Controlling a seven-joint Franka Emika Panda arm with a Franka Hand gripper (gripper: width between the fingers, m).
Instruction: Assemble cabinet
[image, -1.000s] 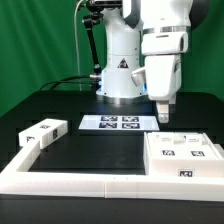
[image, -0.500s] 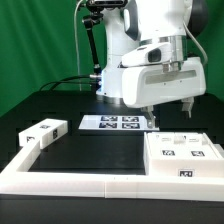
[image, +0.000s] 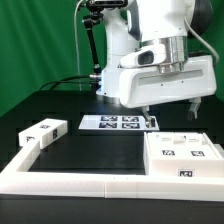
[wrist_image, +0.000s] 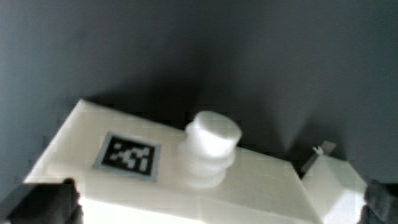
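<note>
The cabinet (image: 183, 160) rests on the table (image: 100, 150) at the exterior view's right, set into the corner of the white border rail (image: 80, 185), which probably braces it during assembly. The claw (image: 169, 112) hovers above it, spread wide and empty, apparently positioned to straddle the round peg (wrist_image: 214, 140) on its side facing the robot.
</note>
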